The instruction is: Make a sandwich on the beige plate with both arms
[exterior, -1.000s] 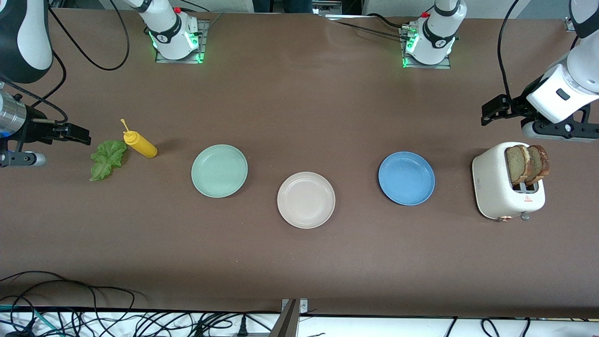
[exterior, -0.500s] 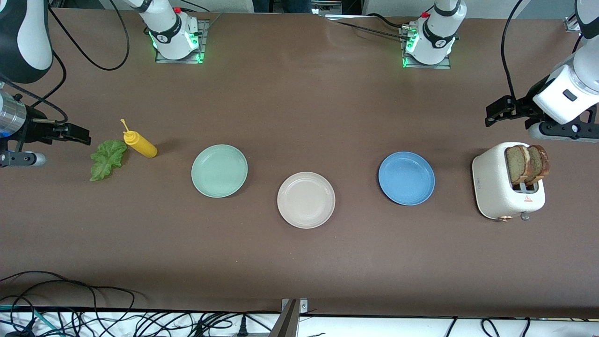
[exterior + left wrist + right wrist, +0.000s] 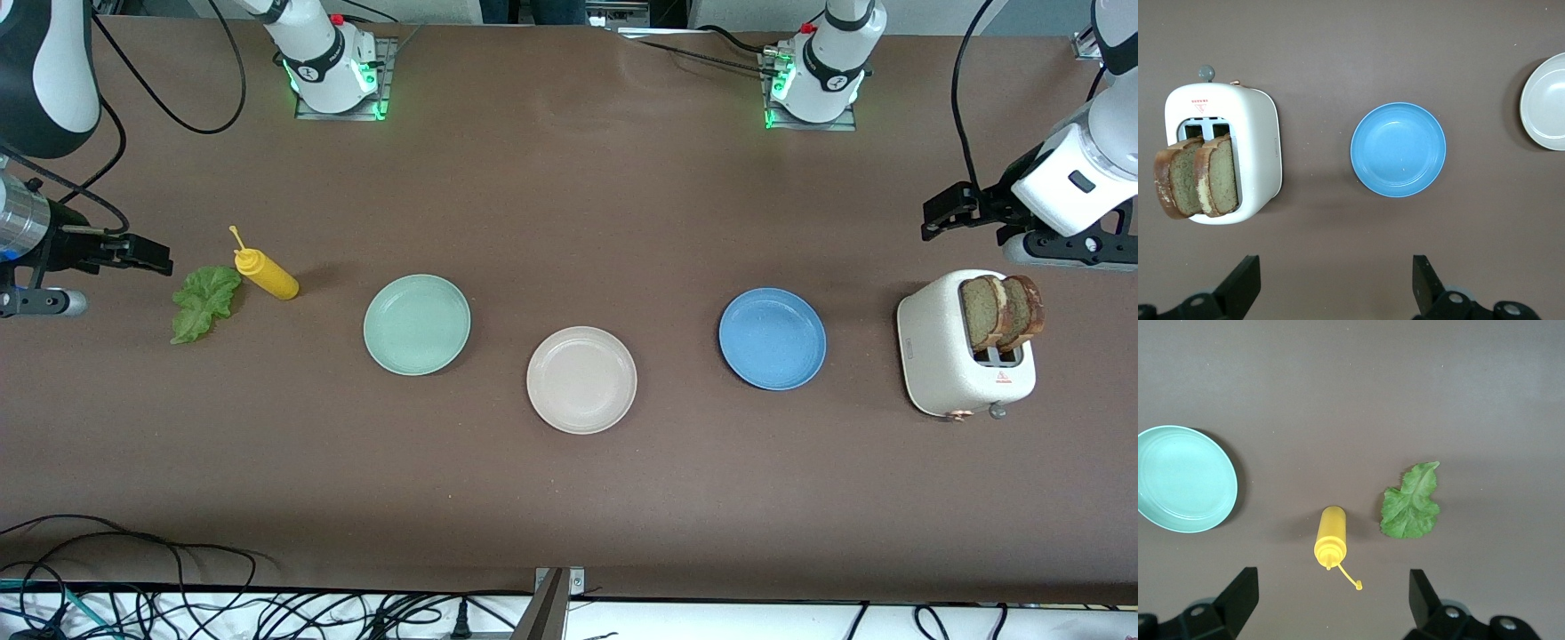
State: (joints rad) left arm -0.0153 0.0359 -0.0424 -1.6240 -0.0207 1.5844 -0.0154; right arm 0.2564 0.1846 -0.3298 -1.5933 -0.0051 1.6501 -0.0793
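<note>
Both claws gape empty, left claw (image 3: 933,216) near the white toaster (image 3: 942,356), right claw (image 3: 147,253) beside the ruffled green lettuce leaf (image 3: 204,300); round beige plate (image 3: 581,380) bare, sandwich unstarted

Brown table (image 3: 569,204) carries three plates; toaster (image 3: 956,356); mustard bottle (image 3: 267,274); lettuce (image 3: 203,302).

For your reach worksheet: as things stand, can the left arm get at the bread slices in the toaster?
Probably yes. The left end effector hangs open beside the toaster; the bread slices stand up uncovered, with nothing between.
</note>
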